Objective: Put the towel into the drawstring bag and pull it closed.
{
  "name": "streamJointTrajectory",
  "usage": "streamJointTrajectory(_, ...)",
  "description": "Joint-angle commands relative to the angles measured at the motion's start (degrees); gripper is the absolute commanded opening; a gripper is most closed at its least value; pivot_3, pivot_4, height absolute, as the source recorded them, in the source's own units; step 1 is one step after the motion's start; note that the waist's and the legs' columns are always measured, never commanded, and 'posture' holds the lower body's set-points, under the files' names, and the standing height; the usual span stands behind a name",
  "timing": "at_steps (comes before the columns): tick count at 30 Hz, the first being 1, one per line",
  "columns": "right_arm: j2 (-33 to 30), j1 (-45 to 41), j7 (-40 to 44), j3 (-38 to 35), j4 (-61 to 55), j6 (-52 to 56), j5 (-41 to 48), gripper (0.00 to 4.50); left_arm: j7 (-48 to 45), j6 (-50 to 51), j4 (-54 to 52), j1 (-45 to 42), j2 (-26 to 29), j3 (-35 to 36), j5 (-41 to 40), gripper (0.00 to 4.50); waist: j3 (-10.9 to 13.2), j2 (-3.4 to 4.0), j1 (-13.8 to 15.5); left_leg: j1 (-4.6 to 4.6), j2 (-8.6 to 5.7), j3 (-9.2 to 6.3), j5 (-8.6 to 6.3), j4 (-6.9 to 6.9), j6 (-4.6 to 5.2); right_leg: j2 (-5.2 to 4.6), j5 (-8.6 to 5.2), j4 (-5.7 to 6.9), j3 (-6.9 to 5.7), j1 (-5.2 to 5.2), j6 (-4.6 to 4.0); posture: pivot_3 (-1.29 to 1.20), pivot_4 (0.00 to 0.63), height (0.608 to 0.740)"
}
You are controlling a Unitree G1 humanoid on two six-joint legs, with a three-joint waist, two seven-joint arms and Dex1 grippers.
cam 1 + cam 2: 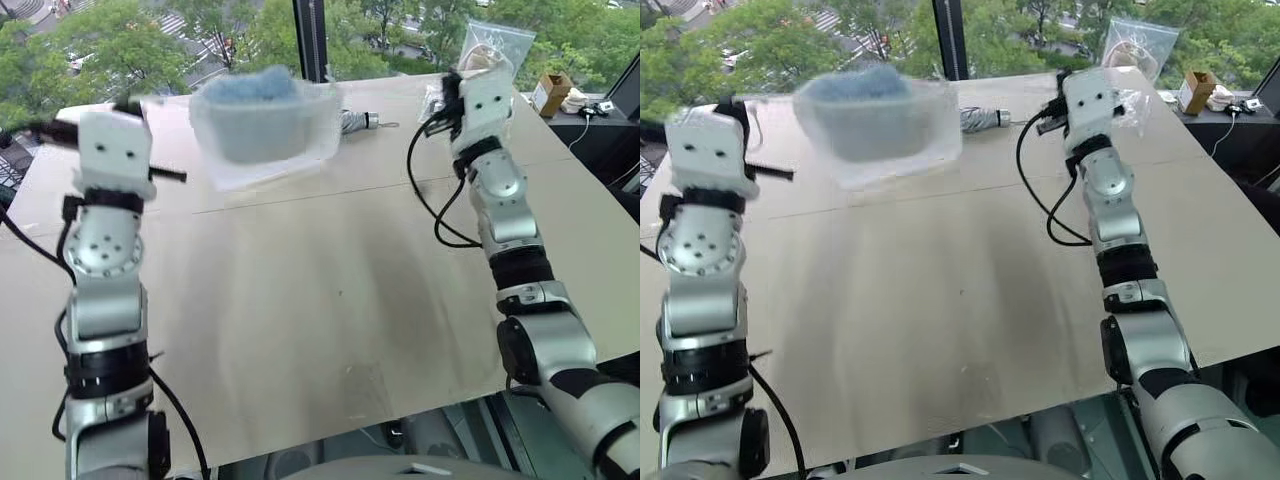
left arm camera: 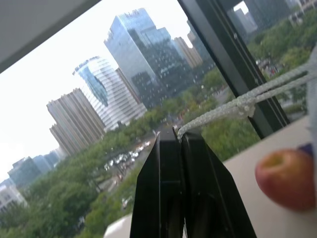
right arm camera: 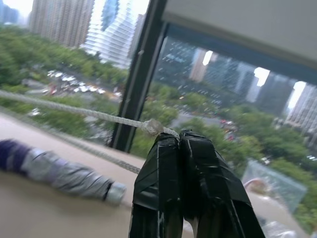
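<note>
Beyond the pale surface [image 1: 330, 300], a window shows trees and towers. The drawstring bag [image 1: 262, 125] with the towel [image 1: 250, 92] inside hangs above it between the left pincer [image 2: 179, 135] and right pincer [image 3: 179, 135], each clamped on a cord [image 2: 237, 105]. A folded umbrella [image 3: 59, 171], an apple [image 2: 285, 177] and a clear zip bag [image 1: 493, 42] lie behind.

Pale wooden table [image 1: 330, 330] is seen by the window, front bare. Near far edge a folded grey umbrella [image 1: 980, 119] is laid. At far right corner a clear plastic bag [image 1: 497, 45] is placed. In left wrist view, an apple [image 2: 286, 178] is seen on the top.
</note>
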Motion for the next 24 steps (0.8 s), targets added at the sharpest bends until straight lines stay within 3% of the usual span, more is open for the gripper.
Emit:
streamJointTrajectory(1, -1.99, -3.61, -5.30, -2.97, -0.56, -3.10, -0.88, 0.02, 0.34, 1.26, 1.80, -3.42, 1.59, 1.54, -0.08, 0.00, 0.01, 0.01, -0.06, 0.02, 0.00, 0.04, 0.00, 0.00, 0.00, -0.02, 0.00, 0.01, 0.02, 0.00, 0.00, 0.00, 0.150, 0.740)
streamJointTrajectory(9, -2.05, -4.17, -3.07, -0.68, -1.45, -2.74, -1.04, 0.02, -4.23, 0.81, 3.07, -2.24, -1.18, -1.77, -3.51, 0.00, 0.01, 0.02, -0.18, 0.08, 0.05, 0.06, 0.00, -0.08, 0.00, 0.03, 0.00, 0.05, 0.03, -0.03, 0.00, 0.00, 0.150, 0.740)
streamJointTrajectory(12, -2.15, -4.47, -4.77, -0.09, -4.01, -5.08, -3.18, 0.02, -10.40, -1.47, 1.79, -1.16, -1.56, -5.72, -5.85, 0.00, 0.02, 0.03, -0.17, 0.07, 0.03, 0.10, 0.00, -0.05, 0.00, 0.01, 0.00, 0.05, 0.06, -0.02, 0.00, 0.00, 0.150, 0.740)
streamJointTrajectory(17, -1.02, -4.50, -3.71, 1.89, -7.37, -6.82, -3.96, 0.02, -8.98, -4.81, 0.53, -4.68, -1.59, -5.05, -5.05, 0.00, 0.02, 0.02, -0.12, 0.03, 0.03, 0.07, 0.00, -0.05, 0.00, 0.01, 0.00, 0.04, 0.05, -0.04, 0.00, 0.00, 0.150, 0.740)
streamJointTrajectory(21, -1.39, -4.31, -9.33, -1.12, -8.02, -7.80, -4.79, 0.02, -9.03, -6.32, 0.92, -6.16, -0.73, -5.55, -3.65, 0.00, 0.03, 0.03, -0.10, 0.08, 0.04, 0.07, 0.00, -0.06, 0.00, 0.02, 0.00, 0.08, 0.05, -0.03, 0.00, 0.00, 0.150, 0.740)
streamJointTrajectory(24, -1.44, -4.84, -8.78, -1.37, -5.70, -6.34, -3.60, 0.02, -7.90, -5.93, 2.67, -4.21, -0.21, -5.17, -1.58, 0.00, 0.03, 0.02, -0.08, 0.07, 0.02, 0.08, 0.00, -0.03, 0.00, 0.01, 0.00, 0.08, 0.06, -0.03, 0.00, 0.00, 0.150, 0.740)
